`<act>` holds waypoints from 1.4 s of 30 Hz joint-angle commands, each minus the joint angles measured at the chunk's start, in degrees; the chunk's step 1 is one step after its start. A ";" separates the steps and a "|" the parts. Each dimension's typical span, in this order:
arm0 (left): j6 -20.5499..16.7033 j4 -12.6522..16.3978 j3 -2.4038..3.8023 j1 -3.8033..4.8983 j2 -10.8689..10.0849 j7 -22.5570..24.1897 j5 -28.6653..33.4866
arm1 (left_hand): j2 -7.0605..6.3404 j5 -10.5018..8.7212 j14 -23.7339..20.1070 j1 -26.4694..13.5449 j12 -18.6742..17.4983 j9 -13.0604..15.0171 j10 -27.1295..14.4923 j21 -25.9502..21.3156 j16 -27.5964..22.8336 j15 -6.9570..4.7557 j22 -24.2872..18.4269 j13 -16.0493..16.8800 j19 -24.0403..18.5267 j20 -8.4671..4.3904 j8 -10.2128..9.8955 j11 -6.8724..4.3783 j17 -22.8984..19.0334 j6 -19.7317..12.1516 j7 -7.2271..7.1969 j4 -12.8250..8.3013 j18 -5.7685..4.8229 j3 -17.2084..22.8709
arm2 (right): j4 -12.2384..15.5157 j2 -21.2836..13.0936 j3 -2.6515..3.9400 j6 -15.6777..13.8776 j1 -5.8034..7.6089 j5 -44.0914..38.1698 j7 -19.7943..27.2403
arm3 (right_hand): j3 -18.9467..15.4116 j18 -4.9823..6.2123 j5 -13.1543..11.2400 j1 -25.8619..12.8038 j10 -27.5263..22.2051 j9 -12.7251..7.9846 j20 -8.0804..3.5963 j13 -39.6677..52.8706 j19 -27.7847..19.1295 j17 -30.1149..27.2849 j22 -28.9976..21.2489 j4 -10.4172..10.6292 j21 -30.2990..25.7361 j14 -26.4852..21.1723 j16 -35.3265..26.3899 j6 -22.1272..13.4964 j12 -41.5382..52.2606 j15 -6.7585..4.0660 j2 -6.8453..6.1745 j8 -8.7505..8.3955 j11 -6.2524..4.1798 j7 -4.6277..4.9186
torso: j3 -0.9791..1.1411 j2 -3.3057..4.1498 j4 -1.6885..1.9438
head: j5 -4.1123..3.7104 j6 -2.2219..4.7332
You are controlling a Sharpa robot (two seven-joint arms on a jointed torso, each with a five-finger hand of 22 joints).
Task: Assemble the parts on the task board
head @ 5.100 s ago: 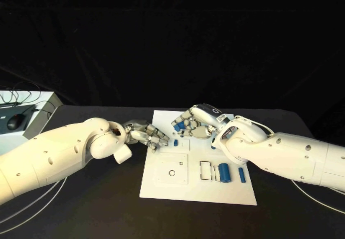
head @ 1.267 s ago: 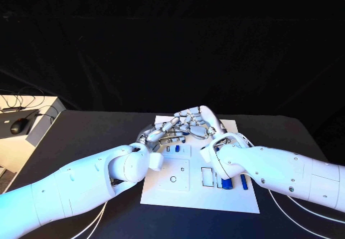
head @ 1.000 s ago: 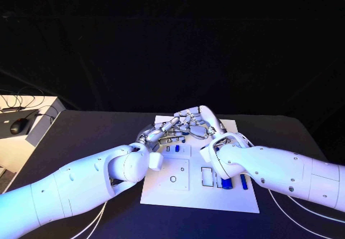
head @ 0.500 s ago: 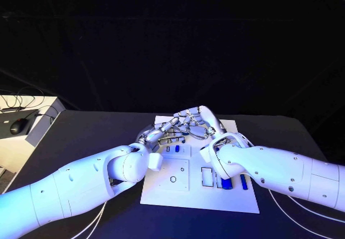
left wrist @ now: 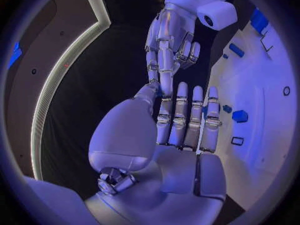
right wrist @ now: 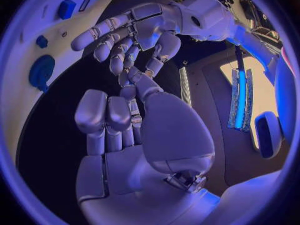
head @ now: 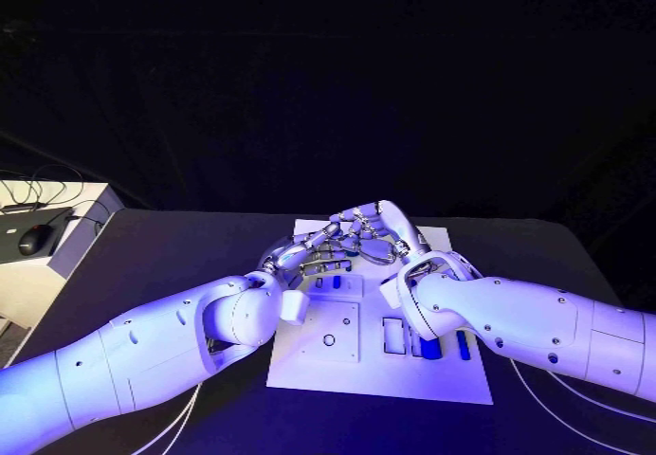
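left hand [head: 303,254]: raised over the far part of the task board [head: 328,365], fingers stretched out and apart, fingertips meeting those of the other hand; nothing seen in it, though whether a small part sits at the touching tips cannot be told. right hand [head: 379,230]: raised over the board's far edge, fingers partly curled and apart, tips against the left hand's; holds nothing that can be made out. task board: white plate, middle of the black table [head: 164,246], with recesses cut in it. parts, blue: small pieces [head: 328,282] standing on the board just beneath the left hand; a larger cylinder [head: 429,347] and a slim bar [head: 464,344] lying side by side on the right part of the board, partly behind the right arm. in the left wrist view, small blue pieces [left wrist: 239,116] on the board beside the fingers. side table [head: 34,248]: pale, at the left, carrying a mouse [head: 33,241] and cables.
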 commanded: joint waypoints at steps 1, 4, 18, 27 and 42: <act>1.99 0.20 0.16 0.06 -0.06 0.85 0.12 | -0.77 0.26 -0.06 -0.25 -0.27 0.05 -0.18 0.05 0.07 -0.05 0.01 -0.03 -0.11 -0.36 0.09 -0.06 0.04 -0.23 0.05 -0.30 -0.73 1.55 | -0.25 -0.24 -0.03 0.13 -0.10 0.54 -0.33 | 0.12 -0.34 0.21 -0.17 -0.13 0.04 0.41 -0.09 0.08 0.03 6.82 -0.22 0.19 0.07 0.19 0.56 0.28 0.33 0.56 0.37 -0.12 1.04 | 0.00 -0.03 0.00 | 0.04 -0.01; 2.16 0.19 0.16 0.06 -0.07 0.84 0.12 | -1.31 0.24 -0.04 -0.78 -0.42 0.15 -0.11 0.05 0.06 -0.07 0.01 -0.04 -0.10 -0.39 0.10 -0.07 0.04 -0.20 0.06 -0.82 -0.73 3.66 | -0.24 -0.27 -0.03 0.17 -0.11 0.69 -0.33 | 0.16 -0.35 0.26 -0.13 -0.16 0.05 0.42 -0.10 0.08 0.03 6.83 -0.24 0.22 0.06 0.18 0.54 0.27 0.33 0.60 0.37 -0.12 1.04 | 0.00 -0.02 -0.02 | 0.06 -0.03; 3.08 0.17 0.16 0.05 -0.15 0.49 -0.05 | -3.16 0.22 -0.18 -2.98 -0.57 0.56 -0.22 0.05 -0.04 0.01 0.00 0.00 -0.22 -0.34 0.10 0.03 0.04 -0.19 0.08 -2.50 -0.73 7.59 | -0.32 -0.33 -0.03 0.50 -0.11 1.24 -0.29 | 0.17 -0.35 0.27 -0.13 -0.16 0.05 0.42 -0.11 0.08 0.03 6.83 -0.24 0.23 0.06 0.18 0.53 0.27 0.33 0.61 0.37 -0.12 1.04 | -0.04 -0.01 -0.02 | 0.03 -0.14; 3.54 0.13 0.16 0.05 -0.21 -0.12 -0.35 | -4.23 0.28 -0.20 -3.92 -0.66 0.58 -0.53 0.10 -0.10 0.06 0.04 -0.02 -0.17 -0.36 0.09 0.16 0.03 -0.49 0.21 -2.55 -0.73 9.13 | -0.36 -0.34 -0.03 0.59 -0.12 1.50 -0.15 | 0.17 -0.35 0.27 -0.13 -0.16 0.05 0.42 -0.11 0.08 0.03 6.83 -0.24 0.23 0.06 0.18 0.53 0.27 0.33 0.61 0.37 -0.12 1.04 | -0.02 -0.01 -0.02 | 0.05 -0.11; 3.97 0.08 0.16 0.05 -0.26 0.24 -0.35 | -3.47 0.27 0.26 -3.67 -0.82 1.62 0.16 0.22 -0.15 -0.26 0.14 -0.08 -0.09 -0.50 0.23 -0.50 0.07 0.32 0.14 -5.27 -0.73 16.41 | -0.44 -0.36 -0.03 1.18 -0.12 1.49 -0.06 | 0.25 -0.33 0.33 -0.17 -0.22 0.05 0.45 -0.17 0.02 -0.04 6.81 -0.31 0.19 -0.01 0.10 0.46 0.32 0.35 0.66 0.37 -0.10 1.07 | 0.00 -0.01 -0.04 | 0.12 -0.16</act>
